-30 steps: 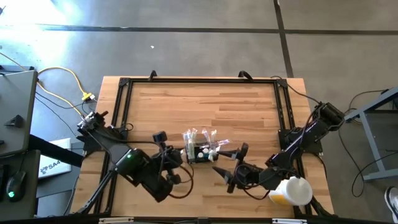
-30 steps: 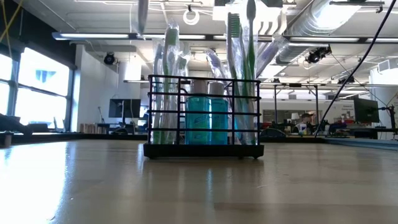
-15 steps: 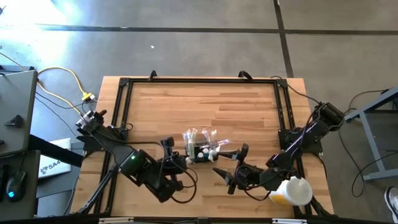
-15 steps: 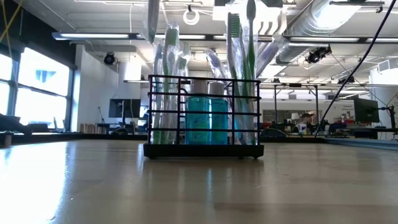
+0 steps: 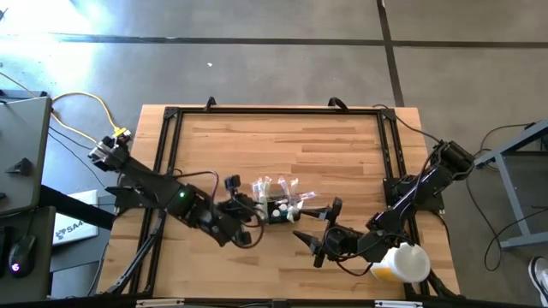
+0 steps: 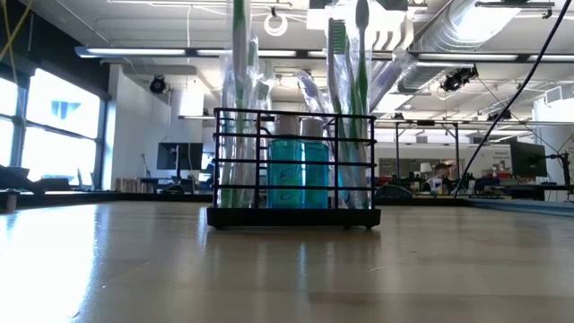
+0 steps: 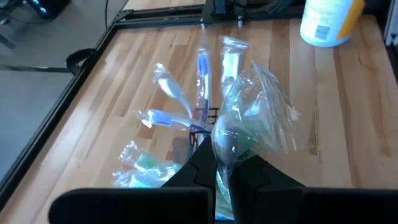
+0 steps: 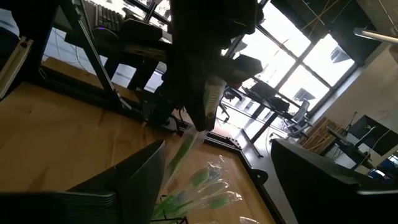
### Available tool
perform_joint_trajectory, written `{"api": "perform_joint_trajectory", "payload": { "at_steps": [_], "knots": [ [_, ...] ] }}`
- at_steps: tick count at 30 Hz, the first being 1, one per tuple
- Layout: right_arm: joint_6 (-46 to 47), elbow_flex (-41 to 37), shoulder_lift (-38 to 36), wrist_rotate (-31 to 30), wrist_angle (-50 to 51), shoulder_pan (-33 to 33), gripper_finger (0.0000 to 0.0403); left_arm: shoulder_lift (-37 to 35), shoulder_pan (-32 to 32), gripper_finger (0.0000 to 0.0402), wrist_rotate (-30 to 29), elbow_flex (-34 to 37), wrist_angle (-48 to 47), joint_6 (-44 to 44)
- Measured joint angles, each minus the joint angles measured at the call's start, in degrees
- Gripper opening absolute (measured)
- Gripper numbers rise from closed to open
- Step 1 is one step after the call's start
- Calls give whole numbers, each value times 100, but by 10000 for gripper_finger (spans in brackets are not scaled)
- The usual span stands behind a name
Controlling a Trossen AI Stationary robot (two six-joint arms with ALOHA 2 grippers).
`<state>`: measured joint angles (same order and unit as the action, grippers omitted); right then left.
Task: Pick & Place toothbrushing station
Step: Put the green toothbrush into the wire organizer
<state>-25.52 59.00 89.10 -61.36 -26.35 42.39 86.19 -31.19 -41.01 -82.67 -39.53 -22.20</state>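
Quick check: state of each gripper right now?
Left gripper: shut on a clear-plastic-wrapped green toothbrush, above the black wire caddy.
Right gripper: open, holding nothing.

One black caddy (image 6: 293, 167), one white-and-yellow bottle (image 5: 401, 262), two arms' claws (image 5: 251, 205) (image 5: 315, 229).

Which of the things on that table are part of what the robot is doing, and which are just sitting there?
Part of the job:
- black caddy holding wrapped toothbrushes and blue bottles
- wrapped toothbrush pinched in the left gripper, above the caddy
- right gripper, open, beside the caddy

Just lying about:
- white-and-yellow bottle near the table's edge
- yellow cable off the table
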Motion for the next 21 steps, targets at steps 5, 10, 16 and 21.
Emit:
{"api": "perform_joint_trajectory", "payload": {
  "at_steps": [5, 10, 16, 21],
  "knots": [
    [-9, 0, 0, 0, 3, 0, 286, -276, 135, 7, 87, 507, 331, 68],
    [-22, 0, 0, 0, 7, -15, 286, -320, 363, 7, 476, 867, 718, 141],
    [-24, 0, 0, 0, 9, -17, 286, -316, 643, 11, 822, 1310, 1135, 142],
    [-24, 0, 0, 0, 9, -17, 286, -315, 767, 12, 1152, 1710, 1731, 144]
  ]
}}
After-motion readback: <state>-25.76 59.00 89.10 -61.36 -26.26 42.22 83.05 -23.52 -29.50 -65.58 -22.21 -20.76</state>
